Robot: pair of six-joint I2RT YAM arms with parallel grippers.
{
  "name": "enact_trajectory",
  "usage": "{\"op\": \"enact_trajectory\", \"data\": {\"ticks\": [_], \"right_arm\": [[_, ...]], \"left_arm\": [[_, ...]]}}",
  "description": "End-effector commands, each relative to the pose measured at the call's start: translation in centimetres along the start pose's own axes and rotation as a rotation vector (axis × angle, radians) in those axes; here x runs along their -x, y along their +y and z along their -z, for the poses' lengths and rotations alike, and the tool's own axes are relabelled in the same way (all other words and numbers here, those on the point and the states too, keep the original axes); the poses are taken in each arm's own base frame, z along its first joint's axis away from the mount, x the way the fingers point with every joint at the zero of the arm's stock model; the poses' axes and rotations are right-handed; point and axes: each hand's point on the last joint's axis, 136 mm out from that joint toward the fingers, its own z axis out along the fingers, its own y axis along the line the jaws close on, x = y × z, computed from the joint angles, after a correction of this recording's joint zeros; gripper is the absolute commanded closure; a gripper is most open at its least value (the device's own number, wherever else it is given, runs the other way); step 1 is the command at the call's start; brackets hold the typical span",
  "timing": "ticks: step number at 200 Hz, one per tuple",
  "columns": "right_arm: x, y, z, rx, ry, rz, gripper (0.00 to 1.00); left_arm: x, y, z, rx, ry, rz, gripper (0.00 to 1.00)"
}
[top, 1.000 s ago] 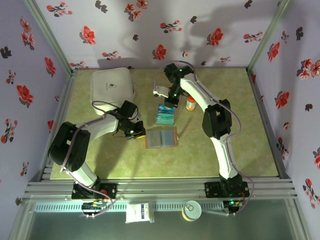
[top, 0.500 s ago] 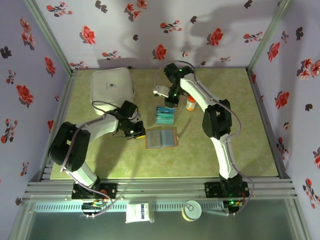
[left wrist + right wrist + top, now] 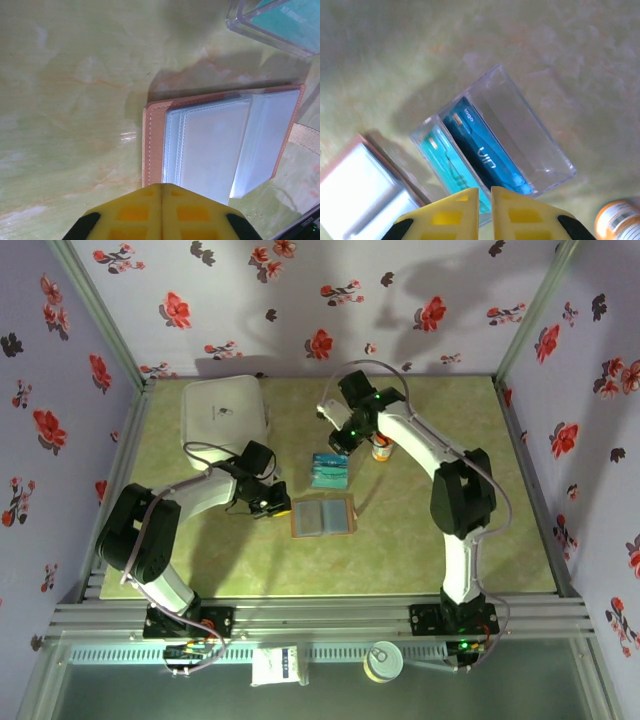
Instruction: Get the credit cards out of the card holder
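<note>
The card holder (image 3: pixel 323 515) lies open and flat on the table (image 3: pixel 510 482), clear pockets facing up. The left hand (image 3: pixel 161 200), closed on nothing, sits at its left edge. Just behind the holder, teal and blue credit cards (image 3: pixel 480 155) stand in a clear box (image 3: pixel 520 120). Above them is the right hand (image 3: pixel 485 200), fingers slightly parted and empty.

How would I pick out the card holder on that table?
On the green table, look near the middle, on the near side of the clear case of teal and blue cards. The card holder lies open and flat there. Its brown rim around pale blue-grey sleeves sets it apart from the see-through case and the bigger white box.
</note>
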Motion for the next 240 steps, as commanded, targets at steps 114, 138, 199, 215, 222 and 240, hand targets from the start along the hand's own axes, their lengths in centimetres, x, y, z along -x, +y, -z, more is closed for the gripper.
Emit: {"op": "enact_trajectory", "data": {"ticks": [114, 138, 199, 215, 222, 240], "right_arm": [[-4.5, 11.6, -1.7, 0.116, -0.107, -0.685, 0.90], [-5.9, 11.9, -2.3, 0.113, -0.054, -0.735, 0.90], [-8.4, 12.7, -4.0, 0.127, 0.037, -0.778, 0.84], [-8.7, 13.0, -4.4, 0.133, 0.052, -0.786, 0.80], [-8.8, 13.2, -4.5, 0.139, 0.057, -0.789, 0.79], [-8.7, 13.9, -4.9, 0.166, 0.061, -0.797, 0.76]], "left_arm": [[-1.9, 0.3, -1.9, -0.030, 0.045, -0.003, 0.97], [-2.2, 0.1, -2.1, -0.036, 0.050, -0.006, 0.98], [-2.6, 0.3, -2.8, -0.033, 0.072, -0.010, 0.98], [-2.8, 0.9, -2.9, -0.006, 0.080, -0.005, 0.98], [-2.8, 1.2, -3.0, 0.010, 0.081, -0.006, 0.98], [-2.8, 1.7, -3.0, 0.035, 0.082, -0.007, 0.98]]}}
